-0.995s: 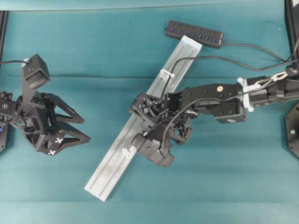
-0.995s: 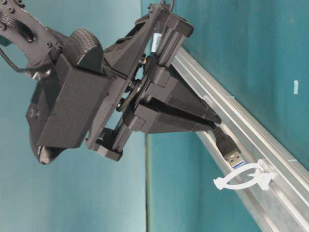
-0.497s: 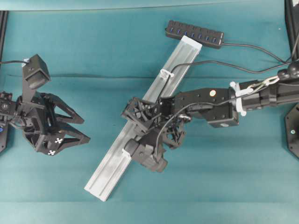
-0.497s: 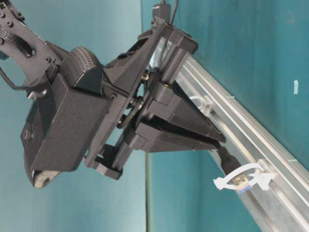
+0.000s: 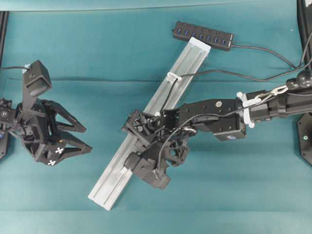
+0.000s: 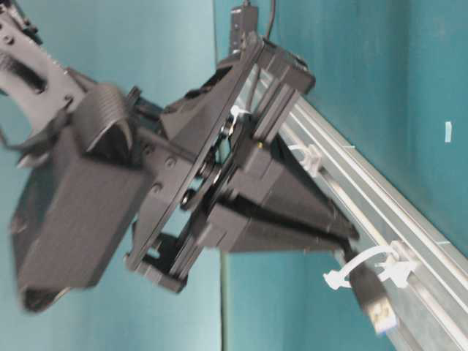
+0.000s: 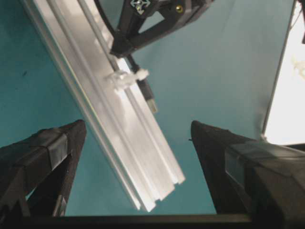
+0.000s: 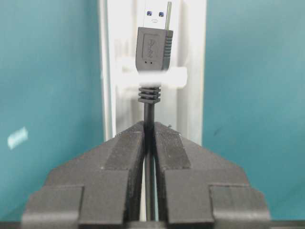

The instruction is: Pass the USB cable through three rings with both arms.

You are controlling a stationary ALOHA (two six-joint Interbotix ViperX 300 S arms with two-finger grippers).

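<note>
My right gripper pinches the cable, plug through the ring nearest the rail's near end; I'd bring the spread left gripper to take it.

The USB cable was thin and black, ending in a black moulded plug with a ribbed strain relief and a metal tip showing a blue insert. The plug had passed through the nearest ring, with its body and tip beyond the loop and the cable lying inside it. The right gripper clamped the cable just behind the strain relief. Behind the gripper, the cable ran up along the rail through another ring, then curved away to the right. The rings were white translucent loop clips fixed to a silver aluminium rail lying diagonally on the surface.
</note>
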